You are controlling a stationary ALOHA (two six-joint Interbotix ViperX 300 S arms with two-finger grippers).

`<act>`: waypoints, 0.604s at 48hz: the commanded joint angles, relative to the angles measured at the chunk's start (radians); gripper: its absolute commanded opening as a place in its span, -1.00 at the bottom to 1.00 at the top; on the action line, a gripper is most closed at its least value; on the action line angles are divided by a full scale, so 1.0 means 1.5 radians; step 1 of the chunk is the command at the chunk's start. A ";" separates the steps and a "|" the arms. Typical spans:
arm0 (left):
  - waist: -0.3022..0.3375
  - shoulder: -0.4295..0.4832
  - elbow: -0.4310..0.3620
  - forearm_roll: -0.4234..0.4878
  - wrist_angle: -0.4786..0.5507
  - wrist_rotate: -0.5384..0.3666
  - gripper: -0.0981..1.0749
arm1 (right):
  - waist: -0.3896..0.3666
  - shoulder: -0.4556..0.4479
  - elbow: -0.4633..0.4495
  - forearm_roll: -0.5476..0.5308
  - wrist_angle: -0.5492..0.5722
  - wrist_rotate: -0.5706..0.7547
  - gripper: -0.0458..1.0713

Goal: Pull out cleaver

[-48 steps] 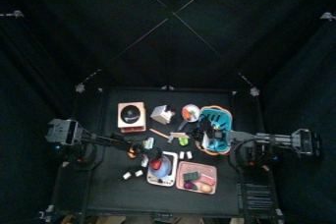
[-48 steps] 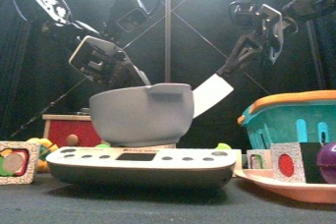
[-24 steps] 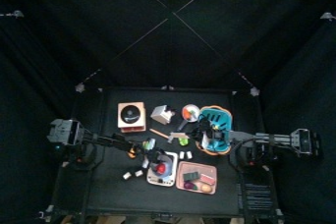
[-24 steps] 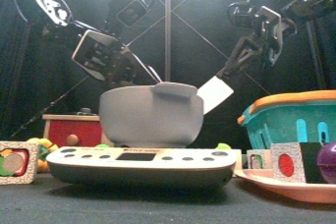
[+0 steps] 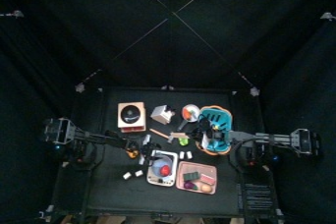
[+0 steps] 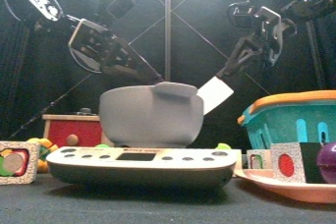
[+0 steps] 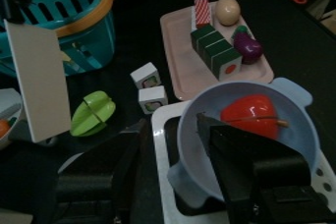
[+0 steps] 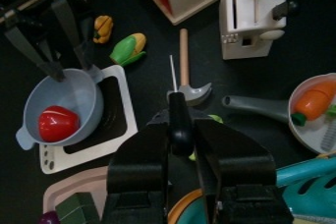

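The right gripper [image 8: 186,120] clamps the cleaver [image 6: 217,92] aloft, while the left gripper [image 7: 164,164] hangs spread wide and empty over the grey bowl [image 7: 197,120].

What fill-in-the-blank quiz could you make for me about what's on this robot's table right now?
1. The right claw is shut on the ___.
2. The round toy inside the grey pot is coloured ___.
3. The teal basket has an ___ rim.

Missing words: cleaver; red; orange.

Cleaver [image 7: 37,81] blade pale, matt. Bowl [image 7: 250,140] grey smooth plastic. Basket [image 7: 59,12] teal glossy plastic. Tray [image 7: 184,41] pink, matt.
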State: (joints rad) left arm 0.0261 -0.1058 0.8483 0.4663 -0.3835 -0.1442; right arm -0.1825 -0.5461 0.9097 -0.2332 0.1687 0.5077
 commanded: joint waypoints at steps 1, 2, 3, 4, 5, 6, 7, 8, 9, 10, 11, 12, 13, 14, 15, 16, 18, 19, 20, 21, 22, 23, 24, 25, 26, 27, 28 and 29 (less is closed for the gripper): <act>-0.002 -0.041 0.020 -0.008 -0.027 0.000 0.58 | 0.001 -0.004 -0.006 0.000 -0.007 -0.001 -0.01; -0.002 -0.046 0.028 -0.009 -0.034 0.000 0.57 | 0.001 -0.003 -0.007 0.000 -0.007 -0.001 -0.01; -0.002 -0.052 0.035 -0.011 -0.041 0.000 0.58 | 0.001 -0.003 -0.007 0.000 -0.007 -0.001 -0.01; -0.002 -0.058 0.042 -0.013 -0.048 0.000 0.57 | 0.001 -0.003 -0.007 0.000 -0.007 -0.001 -0.01; -0.002 -0.066 0.052 -0.015 -0.059 0.000 0.57 | 0.001 -0.002 -0.008 0.000 -0.007 -0.002 -0.01; -0.002 -0.071 0.059 -0.017 -0.067 0.000 0.57 | 0.001 -0.002 -0.008 0.000 -0.007 -0.002 -0.01; -0.002 -0.076 0.066 -0.020 -0.075 0.000 0.57 | 0.001 -0.002 -0.008 0.000 -0.007 -0.001 -0.01; -0.002 -0.078 0.070 -0.022 -0.079 0.000 0.57 | 0.001 -0.002 -0.008 0.000 -0.007 -0.002 -0.01; -0.002 -0.083 0.079 -0.030 -0.092 0.000 0.57 | 0.001 -0.002 -0.009 0.000 -0.007 -0.002 -0.01; -0.002 -0.086 0.084 -0.035 -0.099 0.000 0.57 | 0.001 -0.001 -0.008 0.000 -0.007 -0.002 -0.01; -0.002 -0.088 0.088 -0.041 -0.105 0.000 0.57 | 0.002 -0.002 -0.009 0.000 -0.007 -0.002 -0.01; -0.002 -0.090 0.093 -0.047 -0.112 0.000 0.57 | 0.001 -0.001 -0.009 0.000 -0.007 -0.002 -0.01; -0.002 -0.091 0.096 -0.053 -0.118 0.001 0.57 | 0.001 -0.002 -0.010 0.000 -0.007 -0.002 -0.01; -0.002 -0.092 0.099 -0.059 -0.123 0.002 0.57 | 0.001 -0.002 -0.010 0.000 -0.007 -0.002 -0.01; -0.002 -0.092 0.102 -0.064 -0.127 0.002 0.57 | 0.001 -0.001 -0.010 0.001 -0.007 -0.002 -0.01; -0.002 -0.093 0.105 -0.073 -0.132 0.003 0.57 | 0.001 -0.002 -0.010 0.000 -0.007 -0.002 -0.01; -0.002 -0.092 0.107 -0.080 -0.135 0.003 0.57 | 0.001 -0.002 -0.011 0.000 -0.007 -0.002 -0.01; -0.002 -0.091 0.108 -0.083 -0.134 0.003 0.57 | 0.001 -0.002 -0.011 0.000 -0.007 -0.002 -0.01; -0.002 -0.091 0.109 -0.086 -0.135 0.003 0.57 | 0.001 -0.002 -0.011 0.000 -0.007 -0.002 -0.01; -0.002 -0.090 0.109 -0.086 -0.134 0.003 0.57 | 0.001 -0.001 -0.011 0.000 -0.007 -0.002 -0.01; -0.003 -0.090 0.109 -0.086 -0.135 0.003 0.57 | 0.001 -0.002 -0.011 0.000 -0.007 -0.002 -0.01; -0.003 -0.090 0.109 -0.086 -0.135 0.003 0.57 | 0.001 -0.001 -0.011 0.000 -0.007 -0.002 -0.01; -0.003 -0.089 0.109 -0.087 -0.134 0.003 0.57 | 0.001 -0.001 -0.011 0.000 -0.007 -0.002 -0.01; -0.003 -0.089 0.109 -0.087 -0.135 0.003 0.57 | 0.001 -0.002 -0.012 0.000 -0.007 -0.002 -0.01; -0.003 -0.088 0.109 -0.087 -0.135 0.003 0.57 | 0.001 -0.002 -0.011 0.000 -0.007 -0.002 -0.01; -0.003 -0.087 0.109 -0.087 -0.135 0.003 0.57 | 0.001 -0.002 -0.012 0.000 -0.007 -0.002 -0.01; -0.003 -0.087 0.109 -0.087 -0.135 0.003 0.57 | 0.001 -0.002 -0.012 0.000 -0.007 -0.002 -0.01; -0.003 -0.087 0.109 -0.088 -0.134 0.003 0.57 | 0.001 -0.001 -0.011 0.000 -0.007 -0.002 -0.01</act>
State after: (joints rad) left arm 0.0230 -0.2332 1.0247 0.3390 -0.5752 -0.1411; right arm -0.1825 -0.5400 0.9081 -0.2332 0.1687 0.5062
